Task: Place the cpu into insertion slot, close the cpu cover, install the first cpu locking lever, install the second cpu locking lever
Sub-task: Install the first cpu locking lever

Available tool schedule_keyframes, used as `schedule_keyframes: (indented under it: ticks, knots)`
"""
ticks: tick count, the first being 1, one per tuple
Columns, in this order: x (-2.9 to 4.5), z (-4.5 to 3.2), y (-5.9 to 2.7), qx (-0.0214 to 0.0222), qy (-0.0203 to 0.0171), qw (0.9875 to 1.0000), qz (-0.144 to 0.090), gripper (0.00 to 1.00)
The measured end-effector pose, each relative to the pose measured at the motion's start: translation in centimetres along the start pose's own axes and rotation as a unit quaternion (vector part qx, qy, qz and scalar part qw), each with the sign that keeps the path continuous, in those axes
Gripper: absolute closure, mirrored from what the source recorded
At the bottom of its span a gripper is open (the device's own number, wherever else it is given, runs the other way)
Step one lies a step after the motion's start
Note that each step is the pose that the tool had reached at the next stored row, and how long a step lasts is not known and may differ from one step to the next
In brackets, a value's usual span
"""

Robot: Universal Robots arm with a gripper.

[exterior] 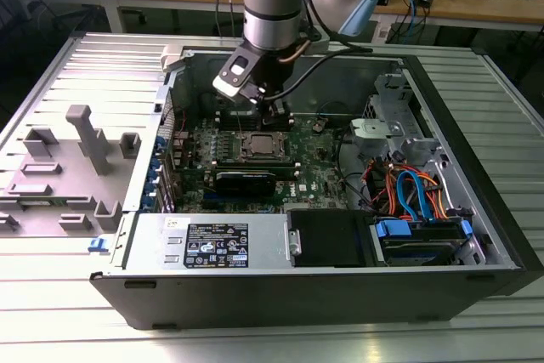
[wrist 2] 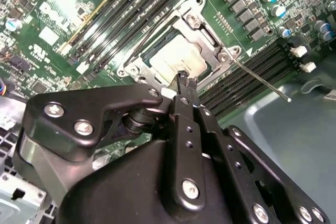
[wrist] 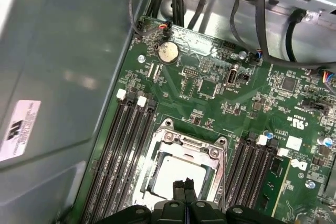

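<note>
My gripper [wrist: 184,184] is closed, fingertips pressed together with nothing between them, just over one edge of the cpu cover [wrist: 176,140]. That cover lies flat on the insertion slot [exterior: 259,148], with the cpu [wrist: 173,174] showing through its window. One thin locking lever [wrist 2: 262,80] sticks out unlatched

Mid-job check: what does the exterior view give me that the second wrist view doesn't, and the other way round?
Exterior view: the whole open case, the power supply, and orange and blue cables. Second wrist view: a thin lever rod sticking out from the metal frame. Both: the chip under that frame, with the shut tool at its edge.
</note>
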State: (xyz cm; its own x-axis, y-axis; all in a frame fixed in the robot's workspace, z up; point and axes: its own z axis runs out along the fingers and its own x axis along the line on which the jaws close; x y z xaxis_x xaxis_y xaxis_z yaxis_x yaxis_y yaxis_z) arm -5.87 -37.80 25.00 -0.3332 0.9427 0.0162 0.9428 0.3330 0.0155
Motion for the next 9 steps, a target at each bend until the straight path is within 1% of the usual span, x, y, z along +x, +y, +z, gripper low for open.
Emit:
schedule_keyframes:
  ticks: [3, 6, 7, 9]
  knots:
    - [0.00, -0.17, 0.01, 0.0001, 0.0003, 0.9999, -0.014, 0.89]
    - [0.00, -0.18, 0.00, 0.0007, 0.0007, 0.9990, -0.044, 0.89]
    - [0.00, -0.18, 0.00, 0.0011, 0.0009, 0.9981, -0.062, 0.89]
    - [0.00, -0.18, 0.00, 0.0014, 0.0012, 0.9966, -0.082, 0.89]
